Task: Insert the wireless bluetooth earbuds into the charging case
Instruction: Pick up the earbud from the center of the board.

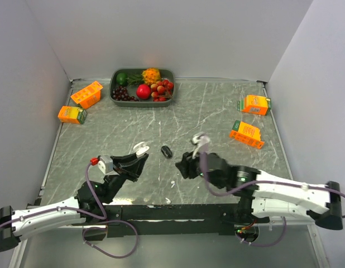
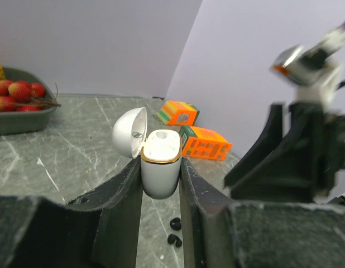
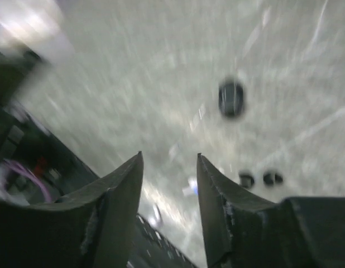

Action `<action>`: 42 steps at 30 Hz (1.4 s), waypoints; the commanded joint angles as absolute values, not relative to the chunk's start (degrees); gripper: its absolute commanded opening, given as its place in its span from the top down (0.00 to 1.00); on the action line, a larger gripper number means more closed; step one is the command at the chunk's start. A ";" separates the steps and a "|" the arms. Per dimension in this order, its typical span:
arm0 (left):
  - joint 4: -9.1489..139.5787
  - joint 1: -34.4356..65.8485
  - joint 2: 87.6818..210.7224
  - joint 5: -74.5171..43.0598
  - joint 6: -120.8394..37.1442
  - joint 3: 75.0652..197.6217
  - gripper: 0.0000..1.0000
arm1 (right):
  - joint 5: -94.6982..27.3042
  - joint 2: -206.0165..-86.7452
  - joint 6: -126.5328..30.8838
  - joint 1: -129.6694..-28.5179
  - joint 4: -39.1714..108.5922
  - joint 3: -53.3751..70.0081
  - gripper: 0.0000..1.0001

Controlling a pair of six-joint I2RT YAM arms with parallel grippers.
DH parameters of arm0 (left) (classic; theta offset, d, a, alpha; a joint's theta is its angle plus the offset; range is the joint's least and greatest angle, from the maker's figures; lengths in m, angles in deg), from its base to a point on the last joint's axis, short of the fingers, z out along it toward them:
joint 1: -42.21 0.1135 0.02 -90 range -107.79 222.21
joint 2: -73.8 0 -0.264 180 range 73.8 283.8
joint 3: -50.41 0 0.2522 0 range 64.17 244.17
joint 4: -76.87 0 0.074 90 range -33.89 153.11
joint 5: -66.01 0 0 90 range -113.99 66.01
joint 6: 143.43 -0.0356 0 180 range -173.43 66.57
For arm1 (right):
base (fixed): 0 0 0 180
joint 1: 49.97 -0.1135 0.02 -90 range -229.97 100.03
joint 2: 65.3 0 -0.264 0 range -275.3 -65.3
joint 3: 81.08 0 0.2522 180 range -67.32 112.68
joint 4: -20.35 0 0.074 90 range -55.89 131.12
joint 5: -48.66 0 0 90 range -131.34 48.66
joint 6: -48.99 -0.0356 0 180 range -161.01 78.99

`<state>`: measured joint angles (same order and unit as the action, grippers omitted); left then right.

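Presently: left tool (image 1: 140,154) clamped on open case (image 2: 160,164); right tool (image 3: 169,159) apart. Two black earbuds (image 2: 175,224) lie on grey marbled table (image 1: 217,111), six o'clock of case in left wrist view. Pale walls (image 1: 161,33).

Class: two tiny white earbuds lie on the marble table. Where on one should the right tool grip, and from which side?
Probably from straight above, the open right tool pinching across the short width of one white earbud. It lies low on the table, leaving no side purchase. Its twin sits a little apart from it, so the jaws have room between them.
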<state>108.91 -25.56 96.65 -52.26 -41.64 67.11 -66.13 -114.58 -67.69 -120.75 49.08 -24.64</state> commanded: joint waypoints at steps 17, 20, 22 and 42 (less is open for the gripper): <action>86.76 -25.47 83.73 -51.24 -36.11 71.47 0.99 | -46.44 -144.49 -77.66 -115.71 49.50 -25.13 0.37; 86.14 -25.47 83.03 -51.59 -36.46 71.56 0.99 | -46.26 -145.80 -78.45 -114.66 47.66 -25.31 0.40; 85.70 -25.47 82.59 -51.76 -36.64 71.47 0.99 | -47.13 -146.95 -78.54 -114.22 47.21 -24.70 0.43; 85.00 -25.38 81.36 -52.03 -36.82 71.21 0.99 | -47.49 -153.01 -77.40 -112.46 44.66 -23.55 0.53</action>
